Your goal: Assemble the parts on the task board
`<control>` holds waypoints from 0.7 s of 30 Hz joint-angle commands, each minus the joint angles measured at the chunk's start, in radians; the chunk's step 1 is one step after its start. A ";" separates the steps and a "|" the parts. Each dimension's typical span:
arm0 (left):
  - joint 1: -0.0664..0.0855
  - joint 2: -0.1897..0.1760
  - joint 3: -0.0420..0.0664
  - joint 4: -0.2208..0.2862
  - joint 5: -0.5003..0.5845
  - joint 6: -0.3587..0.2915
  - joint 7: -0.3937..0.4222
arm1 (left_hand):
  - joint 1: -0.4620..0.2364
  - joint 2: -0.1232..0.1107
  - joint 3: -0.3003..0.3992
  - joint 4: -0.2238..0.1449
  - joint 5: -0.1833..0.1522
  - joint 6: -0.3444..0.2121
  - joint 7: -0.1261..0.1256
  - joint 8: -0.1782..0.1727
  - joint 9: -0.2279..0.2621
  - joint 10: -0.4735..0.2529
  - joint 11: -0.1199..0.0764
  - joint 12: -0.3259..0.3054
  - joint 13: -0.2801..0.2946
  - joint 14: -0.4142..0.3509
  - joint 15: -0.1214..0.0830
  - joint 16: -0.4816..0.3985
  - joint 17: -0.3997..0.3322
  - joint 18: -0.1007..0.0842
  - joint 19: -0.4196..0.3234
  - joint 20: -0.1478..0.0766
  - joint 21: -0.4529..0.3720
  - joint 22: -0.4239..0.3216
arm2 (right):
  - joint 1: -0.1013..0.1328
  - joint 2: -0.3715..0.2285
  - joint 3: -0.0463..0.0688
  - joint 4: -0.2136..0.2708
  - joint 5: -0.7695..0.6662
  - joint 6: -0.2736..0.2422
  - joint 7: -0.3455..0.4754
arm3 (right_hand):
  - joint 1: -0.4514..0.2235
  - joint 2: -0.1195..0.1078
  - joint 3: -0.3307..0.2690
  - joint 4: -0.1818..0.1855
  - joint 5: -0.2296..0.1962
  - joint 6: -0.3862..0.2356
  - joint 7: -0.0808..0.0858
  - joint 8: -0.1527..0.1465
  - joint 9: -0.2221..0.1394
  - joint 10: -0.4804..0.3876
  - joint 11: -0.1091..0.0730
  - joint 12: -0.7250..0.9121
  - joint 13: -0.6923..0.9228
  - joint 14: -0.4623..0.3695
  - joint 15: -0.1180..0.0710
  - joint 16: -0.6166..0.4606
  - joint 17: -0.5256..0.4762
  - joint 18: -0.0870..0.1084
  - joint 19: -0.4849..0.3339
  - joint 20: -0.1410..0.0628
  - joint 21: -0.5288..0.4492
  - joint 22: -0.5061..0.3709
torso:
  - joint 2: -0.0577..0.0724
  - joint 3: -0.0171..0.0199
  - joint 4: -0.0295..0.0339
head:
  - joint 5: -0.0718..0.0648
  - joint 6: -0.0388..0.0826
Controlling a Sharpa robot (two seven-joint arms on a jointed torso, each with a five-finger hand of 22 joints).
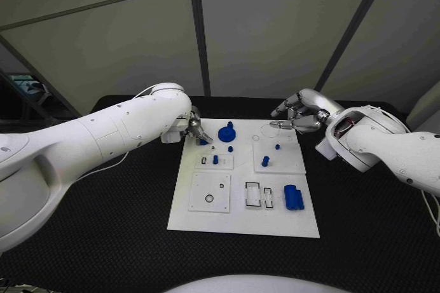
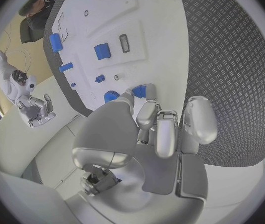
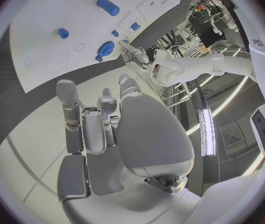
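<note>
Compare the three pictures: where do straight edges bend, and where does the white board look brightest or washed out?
Head view: the board keeps straight edges and even light against the black table. Left wrist view: the fisheye curves the board's edge, and the left hand looms large. Right wrist view: the board bows and looks pale, and the right hand fills the middle.

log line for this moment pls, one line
left hand: fingers at small blue part, far-left corner of task board | right hand: raised beyond far-right corner, holds nothing | blue cylinders: untouched
</note>
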 commanded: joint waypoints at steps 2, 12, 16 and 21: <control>0.000 -0.015 0.000 0.017 0.047 -0.005 0.015 | -0.037 -0.046 0.228 -0.080 0.003 -0.019 0.009 -0.016 -0.022 -0.021 0.006 -0.014 -0.016 0.078 0.007 -0.002 0.166 0.038 -0.013 0.005 -0.015 -0.008 | 0.001 -0.001 0.001 -0.001 0.001 0.007 0.003 | 0.001 0.004 0.003 0.004 0.005 0.002 -0.003 0.005 0.000 0.002 -0.008 -0.005 -0.002 0.044 -0.008 -0.006 0.010 0.017 -0.002 -0.003 -0.007 -0.001 | 0.000 0.0001 0.0005 | 0.001 0.002; 0.000 -0.036 0.000 0.032 0.091 0.029 0.023 | -0.178 -0.129 0.530 -0.130 -0.003 -0.040 0.029 -0.023 -0.041 -0.042 0.024 -0.025 -0.042 0.072 0.021 -0.009 0.152 0.041 -0.020 0.021 -0.028 -0.009 | 0.001 -0.003 0.001 -0.005 0.001 0.008 0.003 | 0.002 0.003 0.003 0.005 0.012 0.001 -0.002 0.005 0.000 0.003 -0.007 -0.005 -0.002 0.044 -0.008 -0.007 0.011 0.017 0.000 -0.004 -0.008 -0.001 | 0.000 0.0004 -0.0005 | 0.006 0.006; 0.000 -0.039 0.000 0.033 0.095 0.032 0.024 | -0.195 -0.137 0.553 -0.147 -0.004 -0.042 0.030 -0.018 -0.040 -0.043 0.025 -0.025 -0.044 0.072 0.022 -0.010 0.151 0.042 -0.021 0.022 -0.030 -0.009 | 0.001 -0.003 0.001 -0.006 0.001 0.008 0.003 | 0.002 0.003 0.003 0.005 0.015 0.001 -0.002 0.005 0.000 0.002 -0.007 -0.005 -0.003 0.044 -0.008 -0.007 0.011 0.017 0.000 -0.004 -0.009 -0.002 | 0.001 0.0004 -0.0009 | 0.007 0.007; 0.000 -0.044 0.000 0.033 0.102 0.029 0.023 | -0.206 -0.136 0.576 -0.162 -0.004 -0.044 0.030 -0.014 -0.040 -0.044 0.025 -0.026 -0.047 0.071 0.022 -0.010 0.151 0.042 -0.021 0.022 -0.032 -0.009 | 0.001 -0.004 0.001 -0.006 0.001 0.009 0.003 | 0.002 0.003 0.003 0.005 0.016 0.000 -0.002 0.005 0.000 0.002 -0.007 -0.005 -0.004 0.044 -0.008 -0.007 0.010 0.017 0.000 -0.004 -0.009 -0.002 | 0.001 0.0009 -0.0017 | 0.009 0.006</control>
